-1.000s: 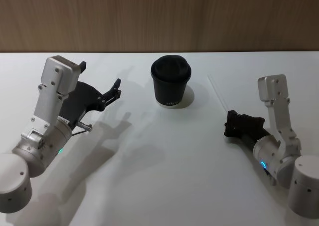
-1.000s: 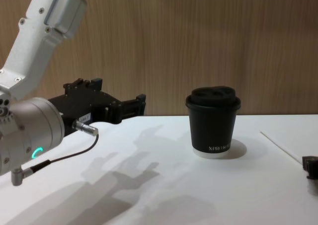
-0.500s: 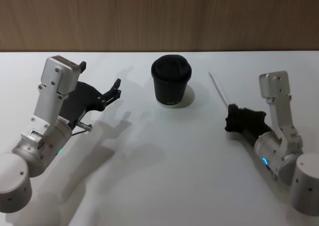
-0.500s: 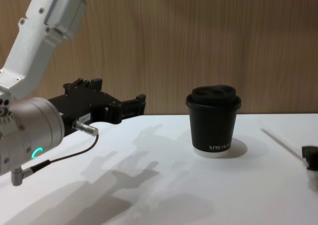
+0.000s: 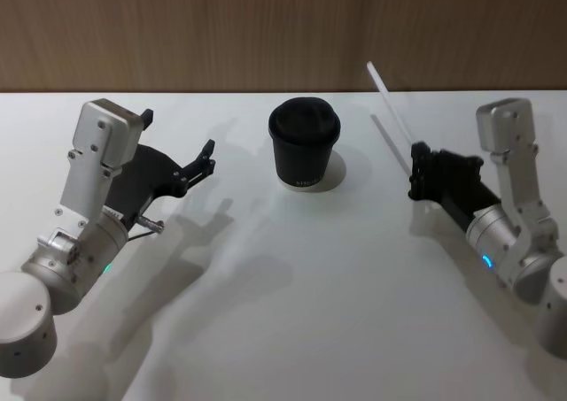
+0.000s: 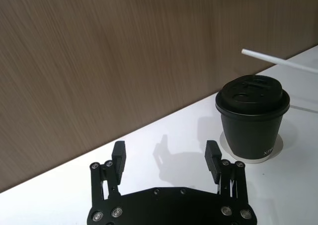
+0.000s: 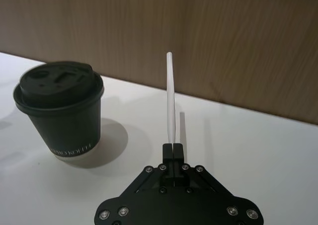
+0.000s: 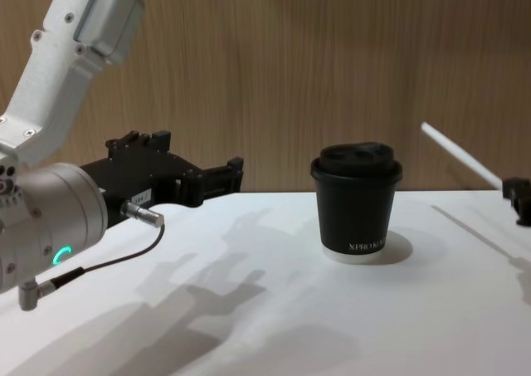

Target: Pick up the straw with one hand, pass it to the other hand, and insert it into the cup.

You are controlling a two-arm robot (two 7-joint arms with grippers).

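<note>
- Nearest me, the white table (image 5: pixel 292 330) lies bare in front of the cup (image 5: pixel 304 149), with broad room between the two arms.
- Left of the cup and well apart from it, my left gripper (image 5: pixel 177 135) hangs over the table. Its two fingers are spread wide with nothing between them, pointing toward the cup.
- A thin black cable (image 8: pixel 108 264) loops under the left wrist.
- Right of the cup, my right gripper (image 7: pixel 172 148) is pinched narrow on the lower end of the straw (image 5: pixel 390 109).
- The straw is off the table and tilted. Its free end is up, above lid height, and leans toward the cup without touching it.
- Count: one cup, one straw, two grippers.
- The cup stands upright with its lid on, toward the table's far edge. White lettering low on its side begins "XPRO"; I cannot read the rest.
- Behind the cup, the table ends at a wood-grain wall (image 5: pixel 266 29).
</note>
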